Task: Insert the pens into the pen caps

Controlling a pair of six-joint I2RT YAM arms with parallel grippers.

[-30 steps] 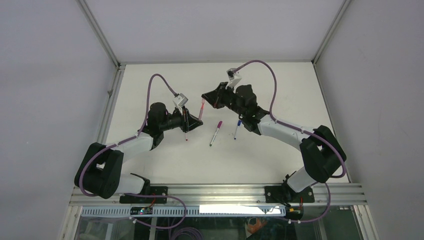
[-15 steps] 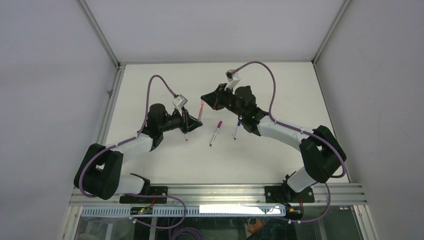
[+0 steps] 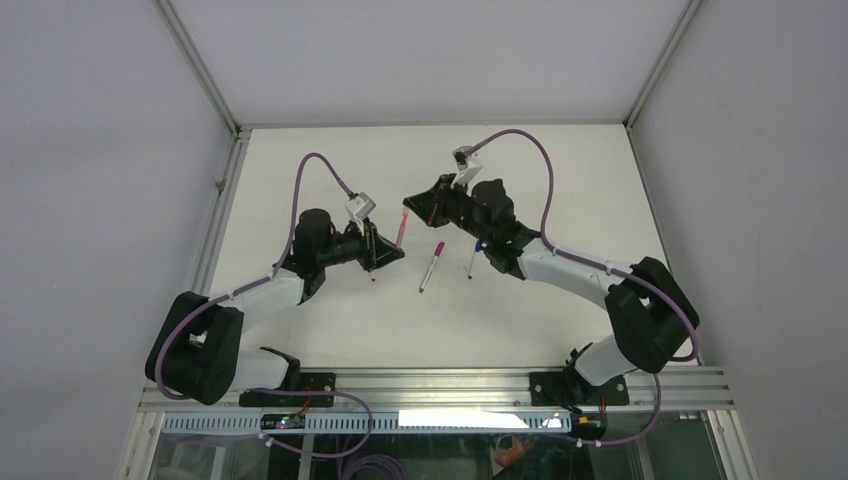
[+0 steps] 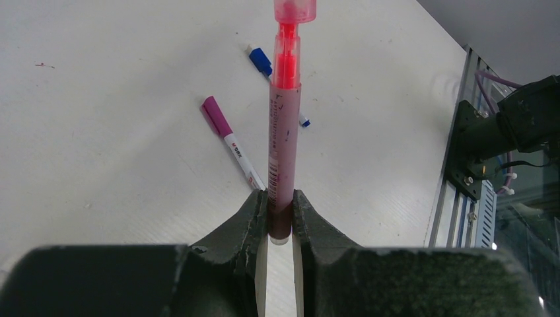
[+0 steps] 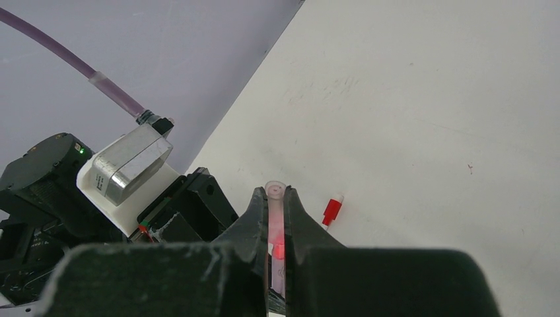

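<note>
L gripper [image 4: 280, 206]: jaws narrow, clamped on the lower barrel of the pinkish pen [image 4: 284, 148]. The pen's butt end pokes out just behind the fingers. The pen runs straight out from the claw, red nib end away from it.

At the nib sits the pale pink cap [image 4: 294, 10], in line w/ the pen. Nib looks to be right at or just inside the cap mouth, can't tell how deep bc the cap is cut off at the frame edge.

R gripper [image 5: 276, 206]: jaws narrow, pinching that cap [image 5: 275, 221] between both fingers. The cap's round end sticks out past the fingertips, and a red spot shows through its clear wall.

Top view: both claws meet mid-table, L gripper [image 3: 388, 250] low-left, R gripper [image 3: 410, 203] up-right, pen [image 3: 401, 230] bridging them at a slant, off the table [image 3: 330, 330].

Further out, lying flat:
- magenta-capped pen [image 3: 430, 266] just right of the L claw, white barrel, not touching anything.
- blue-capped pen [image 3: 474, 262] beside it to the right, apart, upper end tucked under the R arm.
- red-tipped pen [image 5: 332, 211] on the table near the L claw, small in R wrist view. In the top view it's a thin line below the L gripper.
</note>
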